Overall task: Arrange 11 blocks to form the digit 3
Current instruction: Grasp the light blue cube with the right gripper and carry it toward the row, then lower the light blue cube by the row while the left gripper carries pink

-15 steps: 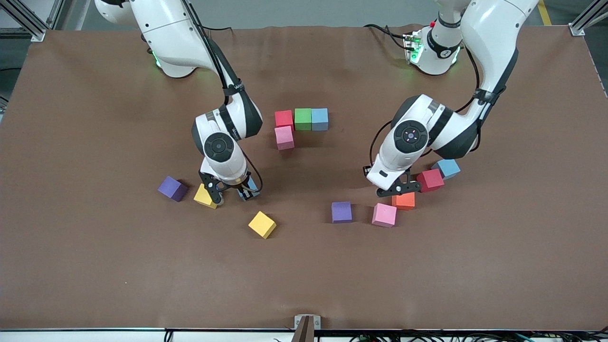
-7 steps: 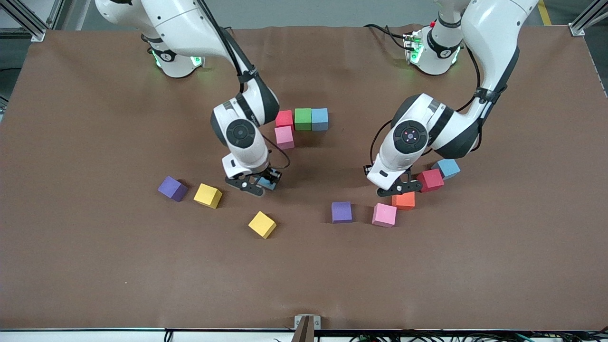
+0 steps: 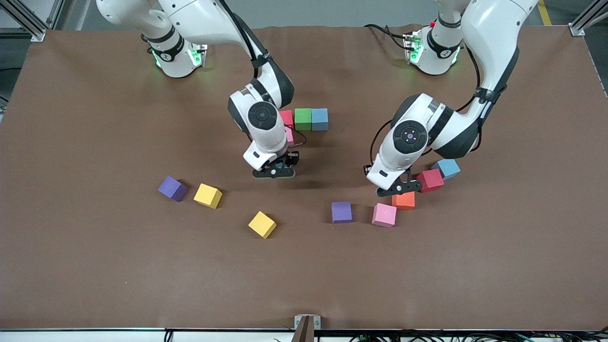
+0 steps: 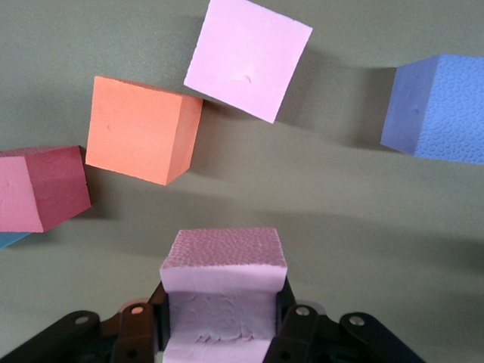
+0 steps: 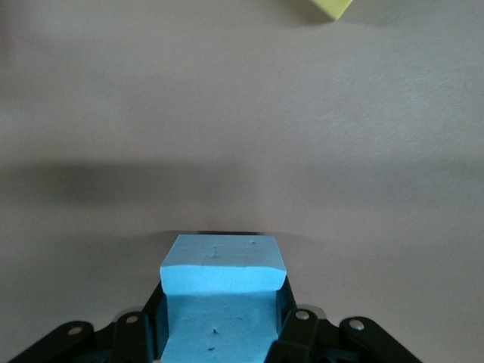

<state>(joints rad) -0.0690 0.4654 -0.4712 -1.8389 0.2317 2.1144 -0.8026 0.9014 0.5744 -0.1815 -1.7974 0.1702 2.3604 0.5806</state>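
the digit 3 is only begun. four blocks stand joined near the middle of the table, toward the robots' bases: a red block [image 3: 286,117], a green block [image 3: 303,118] and a blue block [image 3: 319,118] touching in a row, with a pink block [image 3: 289,136] touching the red one on the side nearer the front camera and largely covered by the right arm. that reads as one arm of the figure plus the start of the column; seven places appear unfilled.

two blocks are in hand. the right gripper [image 3: 274,172] is clamped on a light blue block [image 5: 221,291] and hangs over bare table just beside the placed group. the left gripper [image 3: 400,187] is clamped on a pink block [image 4: 223,291], over the cluster at the left arm's end.

loose stock counts more than the figure should need. at the left arm's end: an orange block [image 3: 404,200], a second red block [image 3: 431,180], a pale blue block [image 3: 447,168], a loose pink block [image 3: 384,214] and a purple block [image 3: 341,212]. toward the right arm's end: two yellow blocks [image 3: 208,195] [image 3: 262,224] and a darker purple block [image 3: 172,188], all apart from one another.

judgement: under half done.
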